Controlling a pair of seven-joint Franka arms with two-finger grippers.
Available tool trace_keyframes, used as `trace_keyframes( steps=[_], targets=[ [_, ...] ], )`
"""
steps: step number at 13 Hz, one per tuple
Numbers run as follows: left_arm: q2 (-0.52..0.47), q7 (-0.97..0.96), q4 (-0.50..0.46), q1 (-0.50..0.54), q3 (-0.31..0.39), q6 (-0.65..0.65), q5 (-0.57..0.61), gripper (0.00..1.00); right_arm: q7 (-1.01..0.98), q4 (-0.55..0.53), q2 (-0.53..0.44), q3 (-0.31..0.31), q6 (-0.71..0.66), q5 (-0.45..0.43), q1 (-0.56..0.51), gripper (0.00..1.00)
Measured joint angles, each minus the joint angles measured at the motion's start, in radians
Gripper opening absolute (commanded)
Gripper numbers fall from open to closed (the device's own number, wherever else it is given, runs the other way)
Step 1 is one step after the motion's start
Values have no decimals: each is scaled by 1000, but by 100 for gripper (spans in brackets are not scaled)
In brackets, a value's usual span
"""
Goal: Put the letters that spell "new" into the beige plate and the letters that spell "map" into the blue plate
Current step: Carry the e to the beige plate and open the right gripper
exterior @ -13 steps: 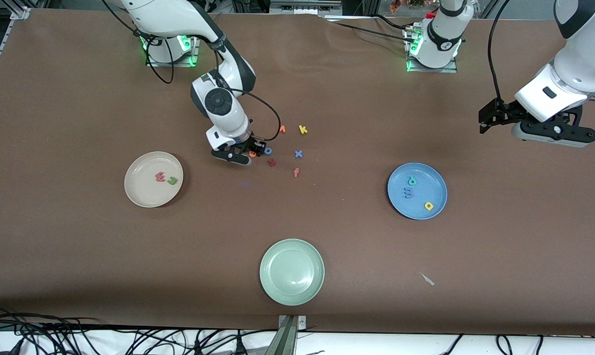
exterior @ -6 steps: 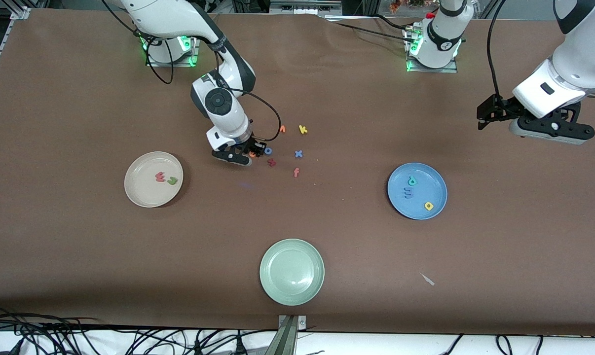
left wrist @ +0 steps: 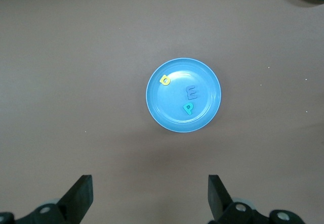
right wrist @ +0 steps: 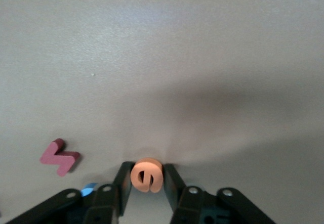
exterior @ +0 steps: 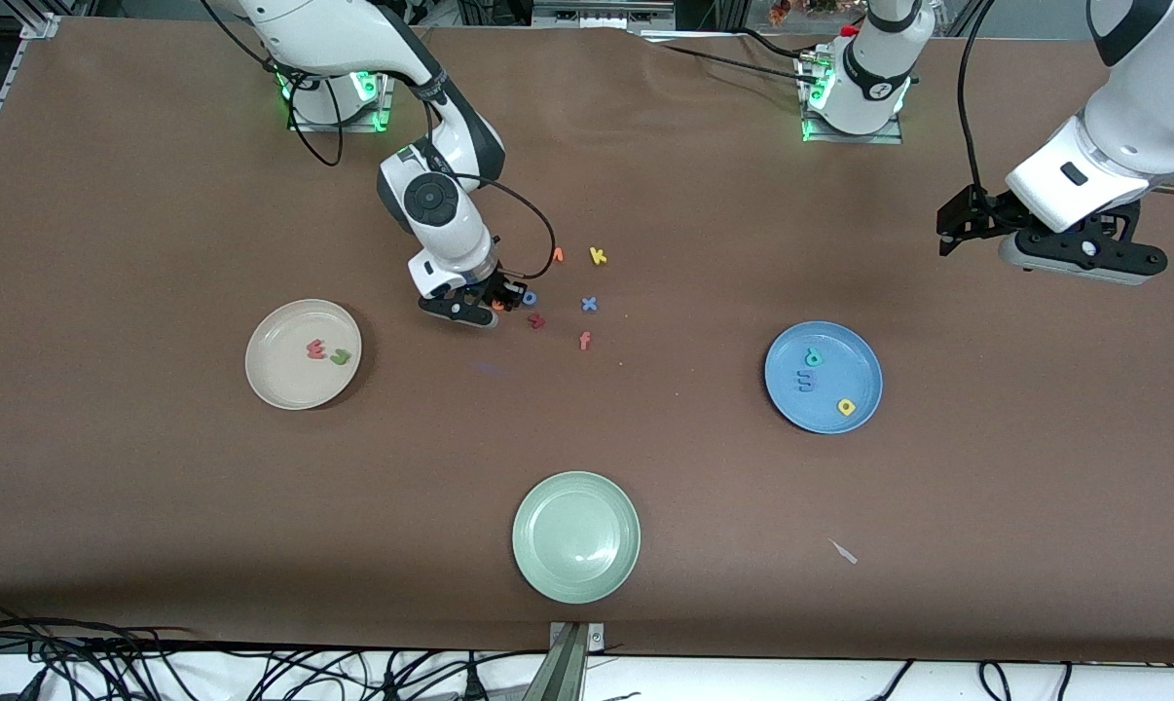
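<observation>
The round orange e [right wrist: 147,175] lies flat on the brown table, pinched between the two fingers of my right gripper [right wrist: 147,167], which is shut on it. In the front view this gripper [exterior: 497,304] is down among the loose letters. The beige plate [exterior: 275,375] holds the pinkish-red w [exterior: 315,349] and the olive-green n [exterior: 340,357]. Inside the blue plate [exterior: 855,350] lie the teal p [exterior: 813,357], the periwinkle m [exterior: 806,381] and the yellow a [exterior: 846,407]. My left gripper [exterior: 949,237] hangs open and empty in the air, toward the left arm's end of the table.
Beside the right gripper lie a blue o [exterior: 530,298], a dark red letter [exterior: 536,320], a blue x [exterior: 589,304], an orange f [exterior: 584,340], a yellow k [exterior: 598,255] and an orange wedge letter [exterior: 557,255]. A pale green plate [exterior: 575,535] sits near the front edge.
The right gripper's fingers have closed in on the orange e. The left arm has drifted slightly toward its base.
</observation>
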Motion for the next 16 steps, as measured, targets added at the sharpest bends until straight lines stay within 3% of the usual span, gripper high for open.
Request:
trace_keyframes(
  steps=[5,9,12,16],
  targets=[
    [4,0,0,-1,0,0,0,100,0,13,0,-3,-6,0,0,20],
    [17,0,22,-1,0,0,0,100,-24,93,-5,-32,-150,-5,-1,20],
    [21,0,23,0,0,0,0,100,-153,152,-20,-105,-269,-6,-2,20],
    [25,0,25,1,1,-3,0,100,-392,173,-36,-254,-352,-6,-5,20]
  ],
)
